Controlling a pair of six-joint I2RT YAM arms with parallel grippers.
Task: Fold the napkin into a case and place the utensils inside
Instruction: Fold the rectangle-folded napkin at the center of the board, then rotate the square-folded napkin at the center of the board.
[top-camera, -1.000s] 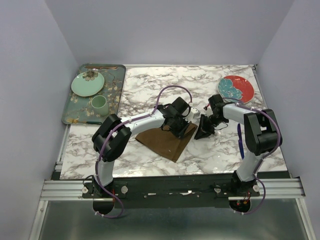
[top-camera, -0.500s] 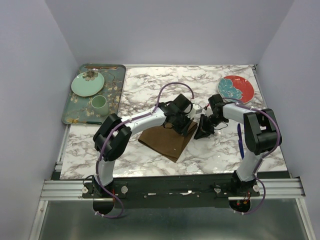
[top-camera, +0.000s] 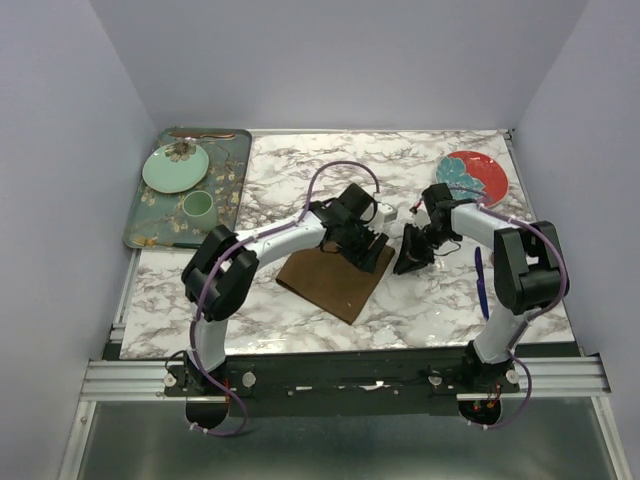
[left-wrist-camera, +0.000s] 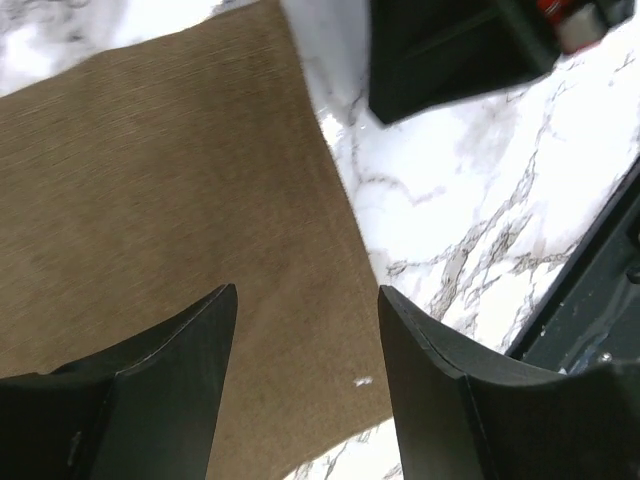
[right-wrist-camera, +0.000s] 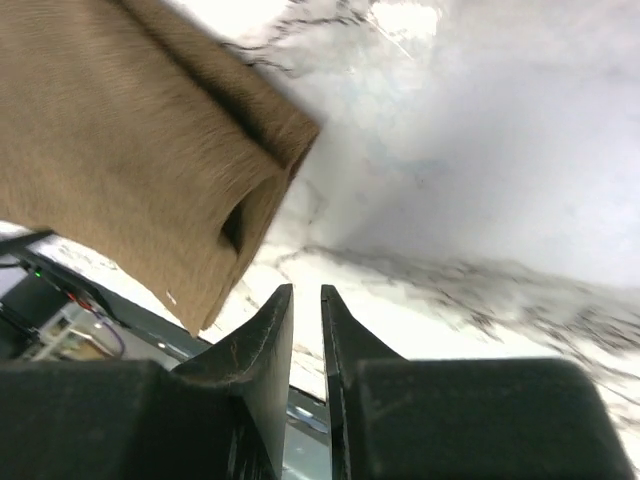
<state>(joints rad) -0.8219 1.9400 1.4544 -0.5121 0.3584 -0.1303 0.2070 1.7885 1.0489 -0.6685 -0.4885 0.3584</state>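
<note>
Well, the left gripper hangs with its fingers spread wide and nothing between them. Straight beneath it lies the napkin, a flat brown cloth on the marble table. In the left wrist view, the two dark fingers stand apart over the cloth without pinching it. The napkin's right edge runs just inside the right-hand finger. Most of the cloth spreads out to the gripper's left and toward the arm bases.

The right gripper sits just beside the left one, close but apart, low over bare marble. Its fingers are drawn almost together, with only a thin slit between them, and they grip nothing. The napkin's corner lies just ahead of these fingertips and to their left. There the cloth is doubled over, with a small dark gap showing between the layers.

The blue-handled utensil lies on the table on the outer side of the right gripper, near it but not touching. The copper utensil rests along the far rim of the floral tray, well away on the left gripper's outer side. A red plate sits beyond the right gripper.
</note>
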